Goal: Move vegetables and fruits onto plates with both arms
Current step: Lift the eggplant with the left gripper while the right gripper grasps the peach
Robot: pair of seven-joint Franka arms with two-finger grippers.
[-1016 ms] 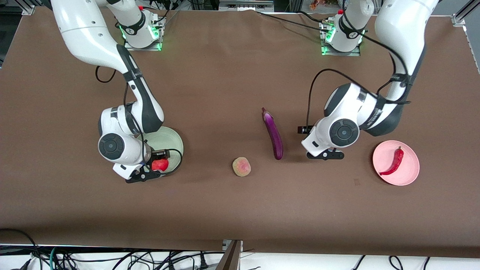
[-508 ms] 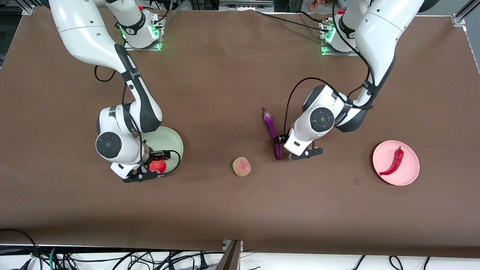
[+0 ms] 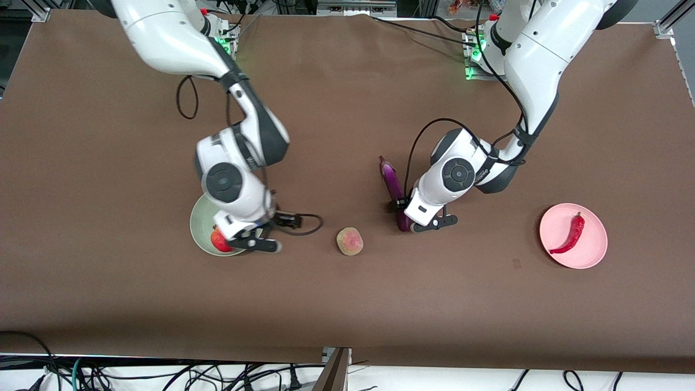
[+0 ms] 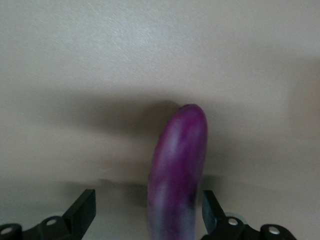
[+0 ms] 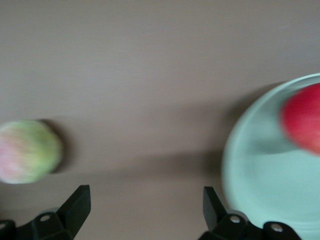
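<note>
The purple eggplant [image 3: 393,187] lies on the brown table near the middle. My left gripper [image 3: 428,223] is open and low at the eggplant's end nearer the front camera. In the left wrist view the eggplant [image 4: 179,165] lies between the open fingers [image 4: 84,212], close to one of them. My right gripper [image 3: 255,243] is open and empty, over the table beside the pale green plate [image 3: 200,222] on the peach's side. The red fruit [image 3: 218,240] lies on that plate. The peach [image 3: 349,241] lies on the table. The chili [image 3: 568,234] lies on the pink plate [image 3: 592,250].
In the right wrist view the peach [image 5: 27,151] is on one side, and the green plate [image 5: 250,175] with the red fruit [image 5: 302,117] is on the other. Bare table lies between them. A black cable [image 3: 304,225] loops beside the right gripper.
My right gripper let go of the red fruit on the green plate and swung toward the peach. My left gripper moved from beside the pink plate to the eggplant's nearer end.
</note>
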